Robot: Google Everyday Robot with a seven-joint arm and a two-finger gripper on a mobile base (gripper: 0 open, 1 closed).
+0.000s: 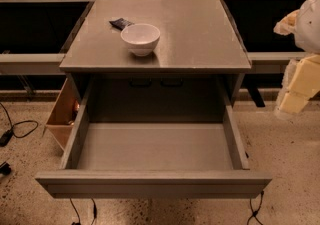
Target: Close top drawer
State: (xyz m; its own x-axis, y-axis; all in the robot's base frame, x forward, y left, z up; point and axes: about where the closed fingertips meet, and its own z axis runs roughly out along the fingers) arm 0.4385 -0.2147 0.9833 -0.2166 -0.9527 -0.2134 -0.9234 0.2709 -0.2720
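Observation:
The top drawer [152, 183] is a wide matte-grey drawer pulled far out of the grey cabinet [200, 54]. Its plain front panel faces me at the bottom of the camera view. Its deep grey box is empty inside. My gripper [300, 81] shows at the right edge as pale cream blocks, well to the right of the drawer and above the floor. It touches nothing.
A white bowl [140, 38] stands on the cabinet top with a small dark packet [121, 23] behind it. A light tan wooden box [61, 114] leans at the cabinet's left side. Cables [20, 129] lie on the speckled floor. Wooden benches run along the back.

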